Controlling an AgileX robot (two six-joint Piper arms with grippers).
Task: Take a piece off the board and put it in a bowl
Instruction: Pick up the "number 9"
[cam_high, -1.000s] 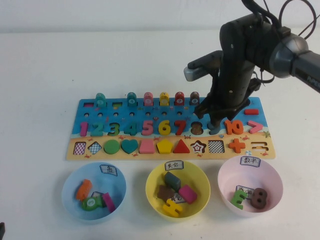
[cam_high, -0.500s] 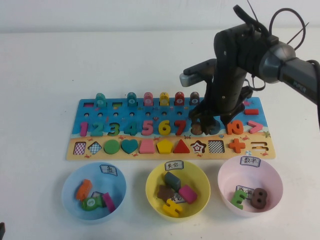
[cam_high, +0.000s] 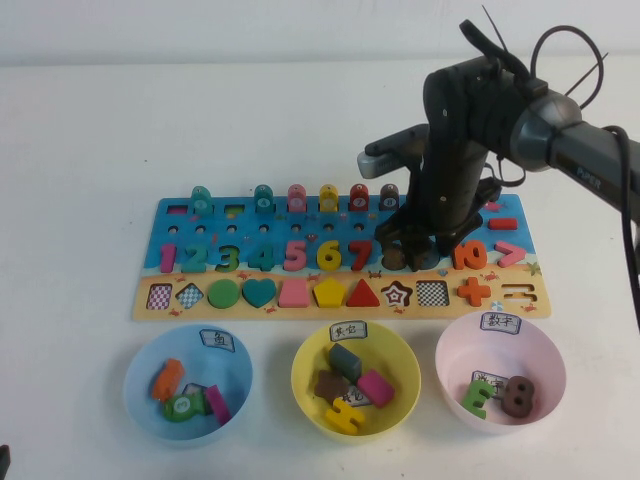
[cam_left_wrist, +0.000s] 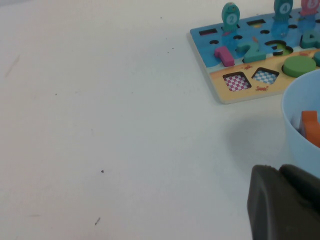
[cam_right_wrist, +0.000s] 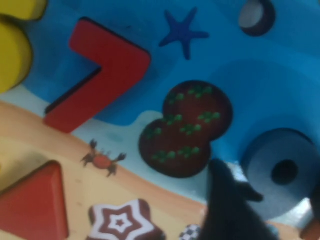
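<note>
The board lies across the middle of the table with coloured numbers in a row. My right gripper is down on it between the red 7 and the orange 10. In the right wrist view the piece, a slate grey-blue 9, sits in its recess beside the empty brown 8 recess. The right gripper is open, with one dark finger at each side of the 9. The pale pink bowl stands in front of the board's right end. My left gripper rests shut near the light blue bowl.
The pink bowl holds a brown 8 and a green piece. A yellow bowl and a light blue bowl with several pieces stand in front of the board. Pegs line the board's far edge.
My right gripper has dropped lower and shifted slightly left onto the board, so its fingers now stand around the 9. Its jaws spread wider on the way down. Nothing else moved.
</note>
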